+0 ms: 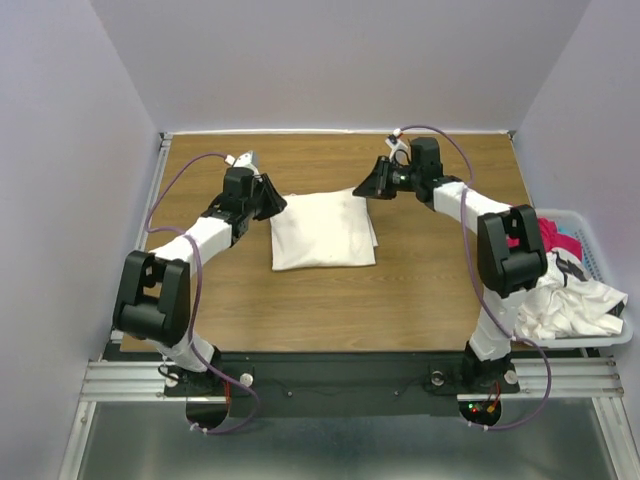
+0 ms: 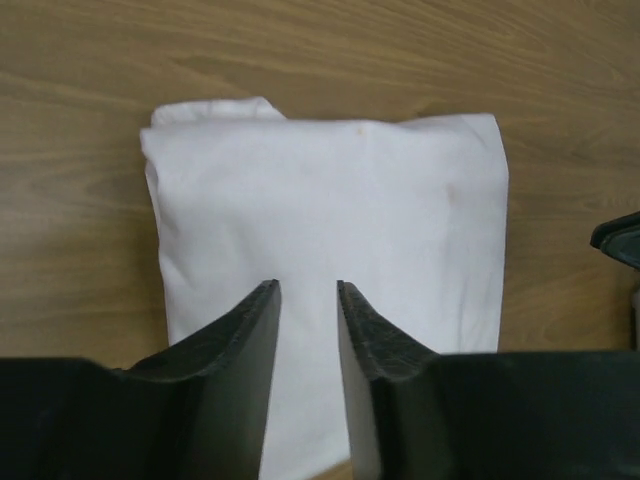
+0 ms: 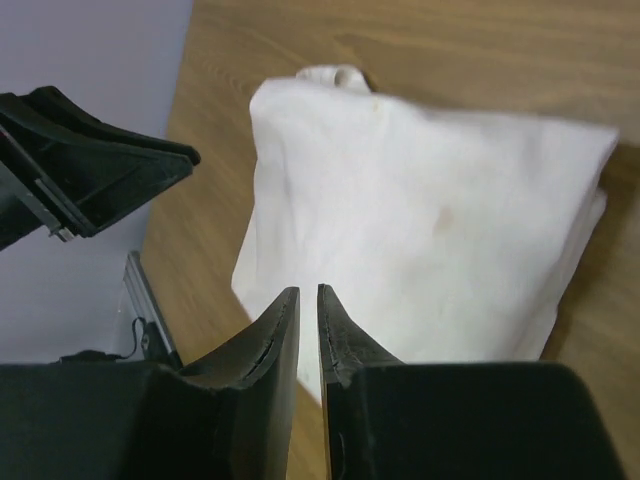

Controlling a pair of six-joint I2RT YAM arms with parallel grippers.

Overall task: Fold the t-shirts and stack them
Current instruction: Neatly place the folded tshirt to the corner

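A plain off-white t-shirt (image 1: 322,232) lies folded into a neat rectangle in the middle of the wooden table; it also shows in the left wrist view (image 2: 330,220) and in the right wrist view (image 3: 430,230). My left gripper (image 1: 275,205) hovers at the shirt's far left corner, jaws (image 2: 308,290) slightly apart and empty. My right gripper (image 1: 365,188) hovers at the far right corner, jaws (image 3: 308,292) almost closed with only a thin gap, holding nothing. A magenta-red t-shirt (image 1: 555,238) and a white t-shirt with dark markings (image 1: 575,300) lie crumpled in the basket.
The white slatted basket (image 1: 592,222) stands at the table's right edge beside the right arm, cloth spilling over its near side. Walls enclose the table on the left, back and right. Bare wood lies in front of the folded shirt.
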